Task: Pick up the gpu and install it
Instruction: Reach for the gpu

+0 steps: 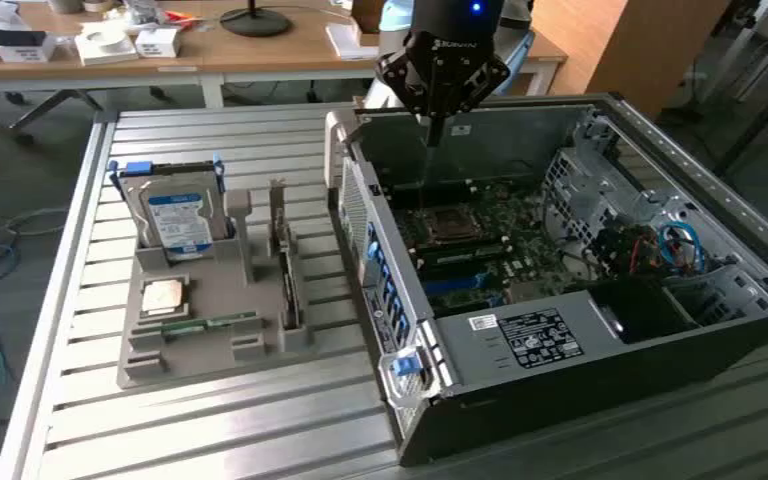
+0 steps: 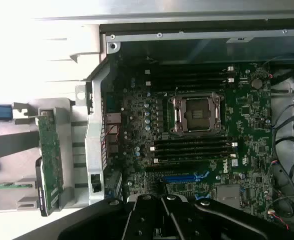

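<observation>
Nearest the wrist camera, the black gripper is partly cut off by the frame edge. Its fingers are seen pressed together, and nothing is held between them.

Well apart from the fingers, towards the exterior view's left, a grey moulded plastic holder is laid on the slatted metal table. A silver hard drive with a blue-white label is stood upright in it. A short narrow green memory stick is stood on its long edge nearer the front.

Closer to the fingers, but not touched by them, the gpu, a thin flat rectangular circuit card with a dark edge, is stood on its long edge in a slot of the holder. Its lower edge is hidden there. The long axis is run alongside the open grey metal computer case. It is seen nearly edge-on from outside, and its bracket end is hard to make out. The gpu's component face is shown by the wrist view.

Below the fingers lies the green motherboard, with its square silver processor socket.
</observation>
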Motion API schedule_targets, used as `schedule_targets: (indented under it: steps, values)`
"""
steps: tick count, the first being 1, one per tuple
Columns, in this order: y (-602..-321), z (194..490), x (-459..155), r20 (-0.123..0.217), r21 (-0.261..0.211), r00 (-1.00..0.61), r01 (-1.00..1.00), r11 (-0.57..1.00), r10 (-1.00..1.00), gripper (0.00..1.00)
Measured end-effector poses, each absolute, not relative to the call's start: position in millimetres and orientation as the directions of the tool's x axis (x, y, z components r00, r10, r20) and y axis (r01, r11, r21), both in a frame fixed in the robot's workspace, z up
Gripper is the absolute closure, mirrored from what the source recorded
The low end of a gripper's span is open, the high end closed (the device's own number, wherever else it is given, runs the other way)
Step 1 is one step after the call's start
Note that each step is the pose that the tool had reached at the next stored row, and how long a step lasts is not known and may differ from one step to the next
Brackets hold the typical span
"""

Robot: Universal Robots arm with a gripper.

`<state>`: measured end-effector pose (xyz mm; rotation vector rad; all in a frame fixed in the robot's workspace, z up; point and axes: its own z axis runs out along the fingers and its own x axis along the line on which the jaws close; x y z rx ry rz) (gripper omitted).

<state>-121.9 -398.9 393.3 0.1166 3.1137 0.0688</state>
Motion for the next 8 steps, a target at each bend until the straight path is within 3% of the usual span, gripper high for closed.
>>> schedule_targets:
  steps: [8]
  values:
    - [-398.9,393.3,-121.9,-0.023,0.045,-0.997,0.074,0.996,0.075,0.89]
